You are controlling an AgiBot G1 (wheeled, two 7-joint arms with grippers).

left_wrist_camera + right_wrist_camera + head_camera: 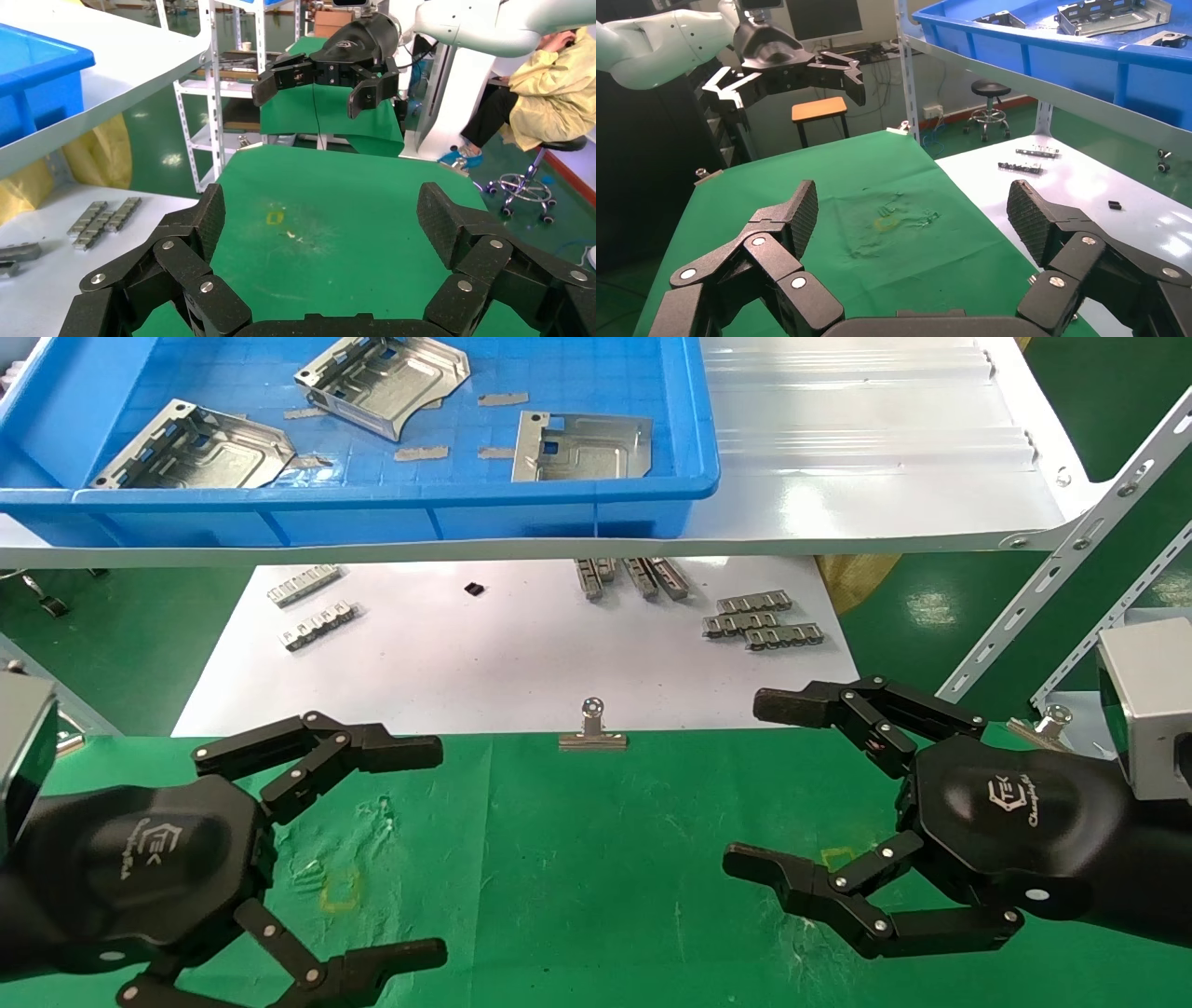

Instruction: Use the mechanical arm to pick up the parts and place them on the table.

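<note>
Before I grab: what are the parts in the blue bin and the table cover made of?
The parts look like bare stamped sheet metal: silver sheen, embossed outlines, folded edges. The blue bin looks like moulded plastic. The table cover looks like green cloth: matte and wrinkled. Both pincers hang open.

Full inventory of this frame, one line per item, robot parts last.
parts: 3, silver, inside the blue bin.
blue bin: 1, on the white shelf.
tape scraps: several, grey-brown, on the bin floor.
comb strips: several clusters, grey, on the white sheet below the shelf.
small black piece: 1, on the white sheet.
binder clip: 1 at centre, silver, on the edge of the table.
left tool: black, open, empty, over the green cloth.
right tool: black, open, empty, over the green cloth.
</note>
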